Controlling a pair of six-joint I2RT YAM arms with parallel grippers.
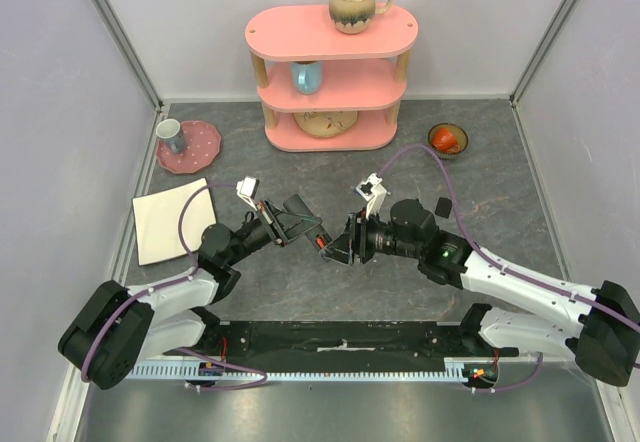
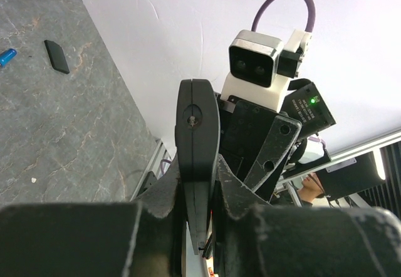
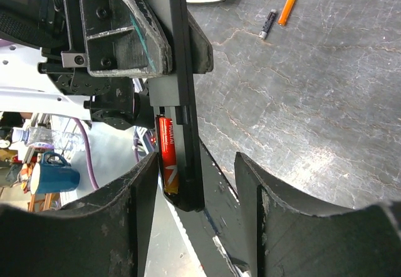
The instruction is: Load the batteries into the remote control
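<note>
The left gripper [image 1: 298, 224] is clamped on the remote control [image 3: 189, 164] and holds the slim black bar over the middle of the table [image 1: 500, 162], its free end pointing right. In the left wrist view the bar shows edge-on, pinched tight between both fingers.

The right gripper [image 3: 195, 183] meets it from the right, jaws parted to a moderate width and set around the bar's free end. One finger [image 3: 113, 220] lies just beside the red-orange battery [image 3: 168, 155], which sits lengthwise in the open compartment. The other finger stands a little apart from the bar's far side.

An orange battery [image 3: 287, 7] and a dark grey battery [image 3: 268, 23] lie side by side on the table, near the corner of the white square plate [image 1: 172, 220]. A blue battery [image 2: 6, 56] lies near a small black piece [image 2: 56, 56] on the right of the table.

Both grippers are well apart from the pink shelf [image 1: 330, 72] at the far edge, the pink dish [image 1: 190, 145] at far left and the small bowl [image 1: 447, 139] at far right. The white plate lies near the left arm's elbow, and the side walls stand well away.
</note>
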